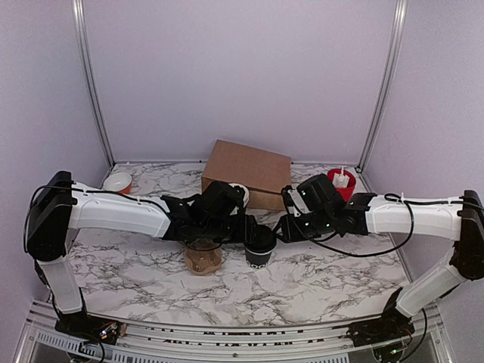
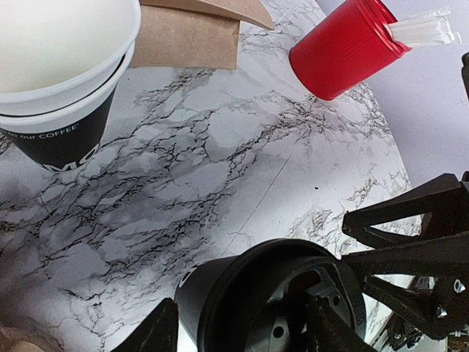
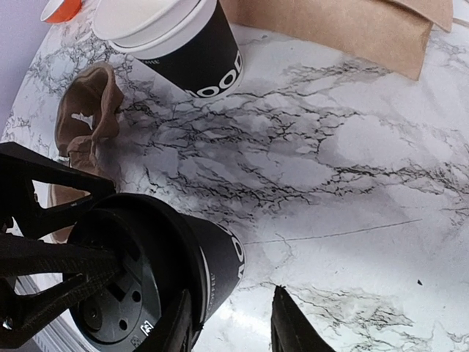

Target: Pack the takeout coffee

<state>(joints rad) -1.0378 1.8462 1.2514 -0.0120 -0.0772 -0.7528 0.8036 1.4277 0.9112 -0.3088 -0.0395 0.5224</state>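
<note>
The takeout coffee (image 1: 259, 246) stands mid-table, a black paper cup with white lettering and a black lid. In the left wrist view the takeout coffee (image 2: 256, 301) sits between my left gripper's (image 2: 242, 330) wide-apart fingers. One finger (image 2: 333, 323) lies over the lid; the other is clear of the cup's left side. In the right wrist view my right gripper (image 3: 234, 326) is part shut beside the cup (image 3: 154, 279). Its left finger (image 3: 179, 323) is against the cup wall and the other is over bare table. From above, my left gripper (image 1: 246, 228) and right gripper (image 1: 286, 227) flank the cup.
A brown cardboard box (image 1: 246, 174) stands at the back centre. Stacked lidless black cups (image 2: 58, 81) stand in front of it. A red cylinder (image 1: 342, 184) with white sticks is at back right. A brown pulp cup carrier (image 1: 203, 259) lies left of the coffee. A small white-and-orange bowl (image 1: 117, 182) is at back left.
</note>
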